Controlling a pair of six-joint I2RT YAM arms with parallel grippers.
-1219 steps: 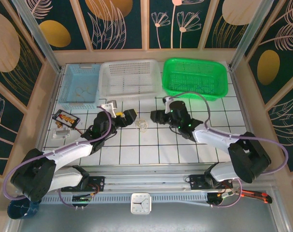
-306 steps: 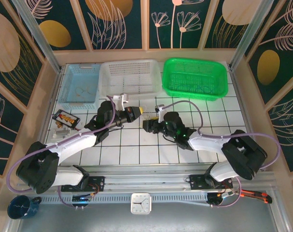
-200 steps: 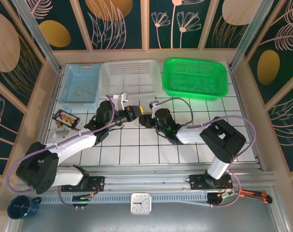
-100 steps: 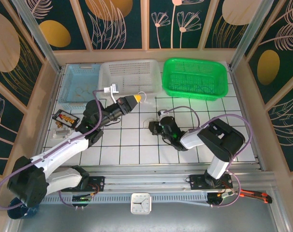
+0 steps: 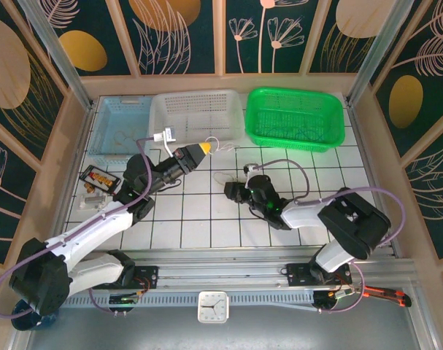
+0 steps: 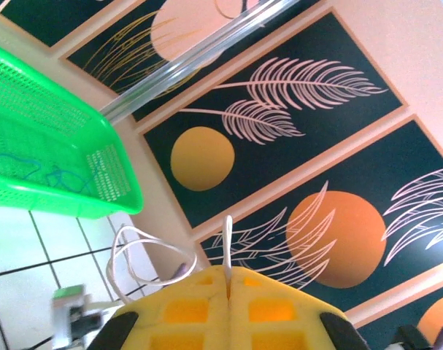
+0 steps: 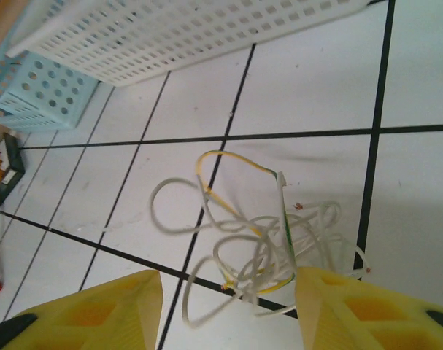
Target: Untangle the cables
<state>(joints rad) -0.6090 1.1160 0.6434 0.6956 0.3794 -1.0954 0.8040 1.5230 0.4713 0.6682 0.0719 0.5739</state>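
The cables [image 7: 268, 240], a loose tangle of thin whitish wires with one yellow-green strand, lie on the white tiles [image 5: 222, 179]. My right gripper [image 7: 227, 286] stands open just short of the tangle, one yellow finger on each side, low over the table [image 5: 232, 191]. My left gripper [image 5: 201, 149] is raised above the table in front of the white basket, shut on a single white wire [image 6: 227, 240]. A short end of that wire sticks out between the yellow fingertips [image 6: 228, 271], and a loop of it [image 6: 137, 251] hangs off to the side [image 5: 211, 143].
Three baskets line the back: blue [image 5: 104, 120], white [image 5: 163, 130] and green [image 5: 332, 133]. A small black tray [image 5: 98, 177] with red and yellow pieces sits at the left. Purple hoses arch over both arms.
A second ago both grippers met at the tangle. The left has since lifted away towards the back with one white wire; the right has drawn back and stands part open over the rest.
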